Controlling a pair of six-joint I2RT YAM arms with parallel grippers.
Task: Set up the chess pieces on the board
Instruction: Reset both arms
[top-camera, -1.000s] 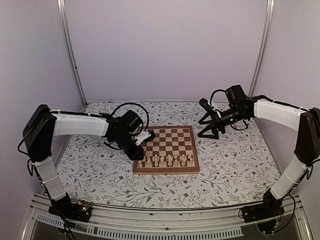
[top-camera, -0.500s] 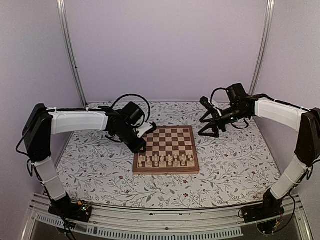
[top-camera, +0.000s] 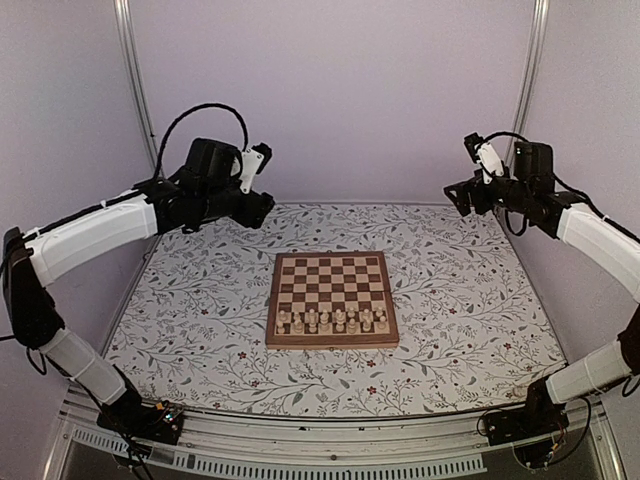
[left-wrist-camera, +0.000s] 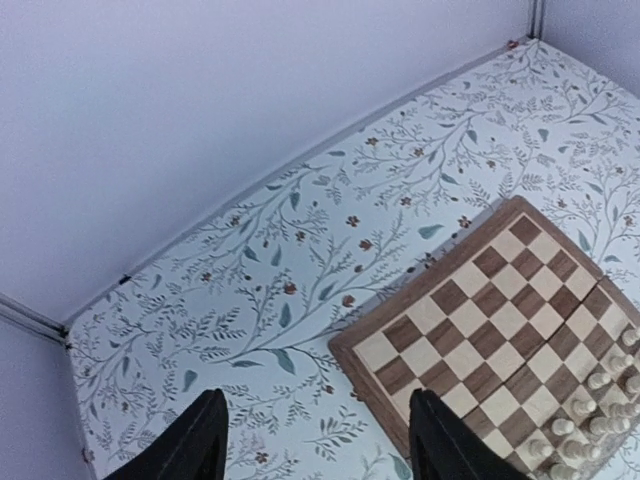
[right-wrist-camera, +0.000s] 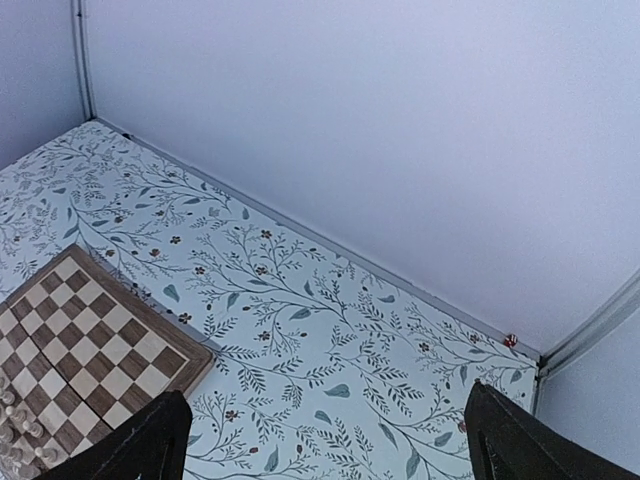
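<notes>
pieces: the little pale chess pieces (top-camera: 332, 320) all stand along the near edge of the board, packed into what looks like two tight rows. Too small for me to get a solid count.
board: the checked wooden board (top-camera: 330, 272) lies flat around the middle of the table, square to the arms.
table: the table is covered in a leafy floral cloth (top-camera: 460, 300), and the board sits right on it.
left hand: the left hand (left-wrist-camera: 317, 430) is up in the air over the far left side, well apart from the board. Its fingers are spread with only cloth showing between them, so it's got nothing.
right hand: the right hand (right-wrist-camera: 325, 400) is high over the far right side, spread really wide and holding nothing.
walls: plain pale lilac walls (top-camera: 330, 100), with metal posts (top-camera: 140, 100) in the back corners.
</notes>
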